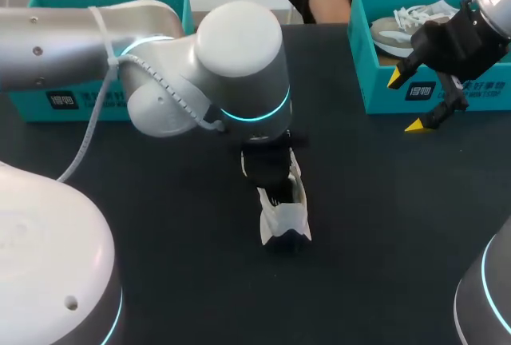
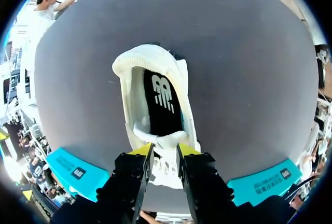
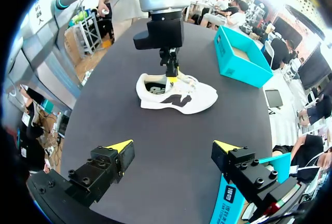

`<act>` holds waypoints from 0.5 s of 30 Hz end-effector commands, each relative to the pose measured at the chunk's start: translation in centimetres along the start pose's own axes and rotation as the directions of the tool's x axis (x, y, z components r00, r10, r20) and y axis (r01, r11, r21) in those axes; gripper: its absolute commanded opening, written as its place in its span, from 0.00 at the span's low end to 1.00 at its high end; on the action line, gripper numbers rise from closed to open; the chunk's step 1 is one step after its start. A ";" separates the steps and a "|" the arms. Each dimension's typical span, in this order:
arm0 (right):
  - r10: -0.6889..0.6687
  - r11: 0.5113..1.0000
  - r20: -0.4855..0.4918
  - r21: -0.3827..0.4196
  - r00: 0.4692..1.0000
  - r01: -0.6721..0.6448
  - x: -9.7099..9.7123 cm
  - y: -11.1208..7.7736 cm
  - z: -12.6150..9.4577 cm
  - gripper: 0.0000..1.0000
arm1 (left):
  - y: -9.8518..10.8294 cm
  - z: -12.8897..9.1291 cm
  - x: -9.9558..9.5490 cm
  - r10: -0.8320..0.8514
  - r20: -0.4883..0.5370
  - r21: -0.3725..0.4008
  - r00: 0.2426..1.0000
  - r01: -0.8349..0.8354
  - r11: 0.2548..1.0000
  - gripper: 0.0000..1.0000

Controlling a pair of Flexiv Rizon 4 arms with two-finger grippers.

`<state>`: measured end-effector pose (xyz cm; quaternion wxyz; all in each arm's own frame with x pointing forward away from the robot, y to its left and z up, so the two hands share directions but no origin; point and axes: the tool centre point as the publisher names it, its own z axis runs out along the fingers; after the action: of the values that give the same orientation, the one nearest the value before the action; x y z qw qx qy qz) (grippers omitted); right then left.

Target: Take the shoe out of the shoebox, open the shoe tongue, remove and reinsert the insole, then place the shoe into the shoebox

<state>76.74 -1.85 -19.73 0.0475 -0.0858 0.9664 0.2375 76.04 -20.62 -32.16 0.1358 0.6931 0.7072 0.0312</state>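
the shoe [image 1: 283, 216] is out of its box and sits on the table [image 1: 375, 225], about in the middle, with the left arm over it. the left gripper [image 2: 163, 151] has its two fingers pinched together on the tongue [image 2: 162, 142], right at the mouth of the shoe. the black insole [image 2: 162, 105] is lying flat inside.

the right gripper [image 1: 406, 103] is well apart from all this, up by the box [image 1: 447, 93] on the right, with its fingers spread wide and nothing in them.

here is what could go wrong, i think. nothing is holding the shoe down, so if the left arm pulls the tongue up hard, the whole shoe may lift or tip over with it instead of opening. it could also slide on the table. the tongue is soft and only a small bit is in the pinch, so it may slip out and flop back over the insole. a shoe that tips or turns would be hard for the right gripper to reach into — and the insole has to come out next.
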 end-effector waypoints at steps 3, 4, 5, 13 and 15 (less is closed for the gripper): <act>0.001 1.000 -0.001 0.002 1.000 -0.001 -0.1 0.0 0.1 1.00 | 0.4 -0.1 -0.2 -0.025 -0.011 0.006 1.000 0.025 1.000 0.31; 0.001 1.000 -0.001 0.002 1.000 -0.001 -0.1 0.0 0.1 1.00 | 0.1 0.1 -0.2 -0.026 -0.018 0.010 1.000 0.026 1.000 0.31; 0.001 1.000 -0.001 0.002 1.000 -0.001 -0.1 0.0 0.1 1.00 | -0.2 0.3 -0.1 -0.026 -0.021 0.013 0.999 0.026 1.000 0.30; 0.001 1.000 -0.001 0.002 1.000 -0.001 -0.1 0.0 0.1 1.00 | -1.1 -0.7 0.0 -0.158 -0.066 0.029 0.985 0.161 0.987 0.29; 0.001 1.000 -0.001 0.002 1.000 -0.001 -0.1 0.0 0.1 1.00 | -1.0 -2.3 0.2 -0.275 -0.125 -0.007 0.953 0.276 0.961 0.37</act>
<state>76.74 -1.85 -19.73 0.0475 -0.0858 0.9664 0.2375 75.01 -19.96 -32.39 0.1055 0.6245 0.7735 0.0226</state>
